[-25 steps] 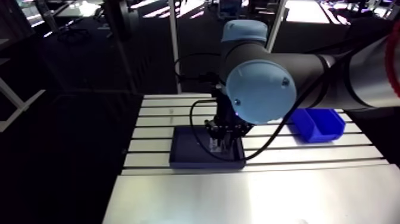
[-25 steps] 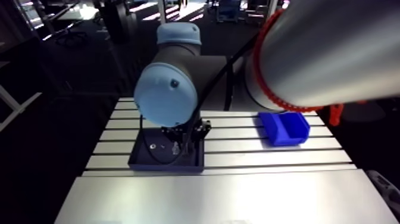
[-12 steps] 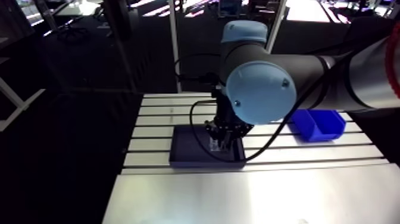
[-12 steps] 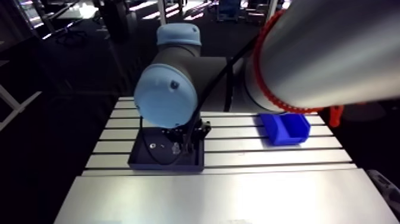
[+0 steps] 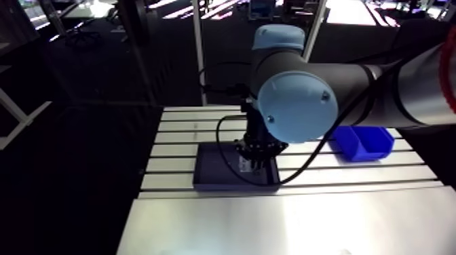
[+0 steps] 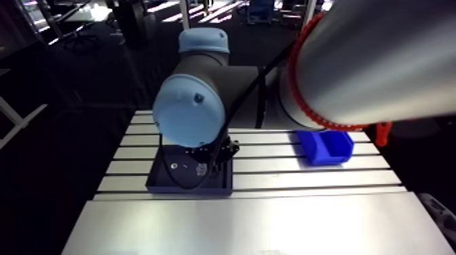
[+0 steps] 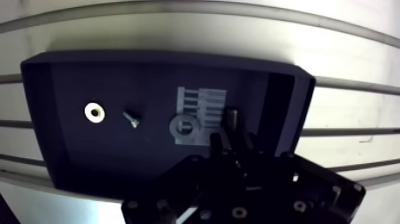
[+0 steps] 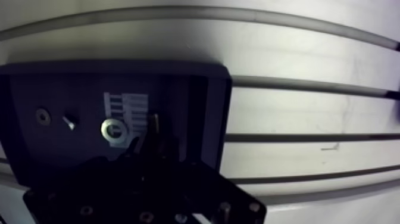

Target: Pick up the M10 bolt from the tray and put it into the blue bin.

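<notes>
Inside the dark navy rectangular tray [image 5: 207,182] on the slotted aluminium counter [image 5: 173,166], arm view: black two-finger gripper [image 5: 254,161] set low, blue plastic bin [image 5: 363,142] well apart. Wrist view: dark steel M10 bolt [image 7: 232,116] just ahead of the gripper, near the tray wall and a grey flat washer [image 7: 186,128]; whether it is clamped, cannot tell. Risk, as judged: a shallow hold near the bolt's end could let it pivot or drop on the lift.

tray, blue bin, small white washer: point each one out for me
tray [image 7: 38,113]: wrist view, on its inner side wall.
blue bin [image 5: 363,152]: arm view, on its front wall.
small white washer [image 7: 88,112]: wrist view, on its ring, beside the hole.
</notes>
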`<move>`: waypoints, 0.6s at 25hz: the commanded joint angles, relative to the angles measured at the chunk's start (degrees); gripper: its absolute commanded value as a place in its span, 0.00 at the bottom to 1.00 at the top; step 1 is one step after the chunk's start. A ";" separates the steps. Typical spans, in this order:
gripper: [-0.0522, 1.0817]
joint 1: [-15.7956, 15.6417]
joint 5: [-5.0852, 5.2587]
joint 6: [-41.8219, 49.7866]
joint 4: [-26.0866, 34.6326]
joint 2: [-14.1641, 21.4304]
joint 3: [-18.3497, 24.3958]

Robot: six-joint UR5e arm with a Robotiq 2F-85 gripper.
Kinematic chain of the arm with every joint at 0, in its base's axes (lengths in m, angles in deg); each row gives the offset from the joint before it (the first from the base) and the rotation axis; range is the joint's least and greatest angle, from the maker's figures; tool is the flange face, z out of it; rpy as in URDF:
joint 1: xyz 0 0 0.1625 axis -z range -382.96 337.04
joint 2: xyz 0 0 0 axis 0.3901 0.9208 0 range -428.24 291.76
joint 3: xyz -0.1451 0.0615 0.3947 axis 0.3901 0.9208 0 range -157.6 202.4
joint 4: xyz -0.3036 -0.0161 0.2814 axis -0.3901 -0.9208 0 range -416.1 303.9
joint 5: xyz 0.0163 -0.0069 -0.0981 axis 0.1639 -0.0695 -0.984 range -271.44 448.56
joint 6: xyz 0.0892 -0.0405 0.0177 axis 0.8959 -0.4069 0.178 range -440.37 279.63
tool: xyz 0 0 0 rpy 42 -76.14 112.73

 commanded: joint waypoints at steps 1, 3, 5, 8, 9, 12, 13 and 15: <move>0.88 0.09 0.18 0.08 -0.08 -0.02 0.03; 0.93 0.09 0.35 -0.09 -0.34 0.16 0.12; 0.95 -0.09 0.53 0.00 -0.16 0.77 0.64; 0.97 -0.18 0.35 0.00 0.80 2.53 1.26; 0.97 -0.18 0.35 0.08 1.68 2.97 1.70; 0.99 -0.26 0.44 0.08 4.50 4.55 2.49; 0.99 -0.44 0.35 0.17 6.17 5.43 2.93; 0.99 -0.44 0.35 0.00 10.03 8.07 4.07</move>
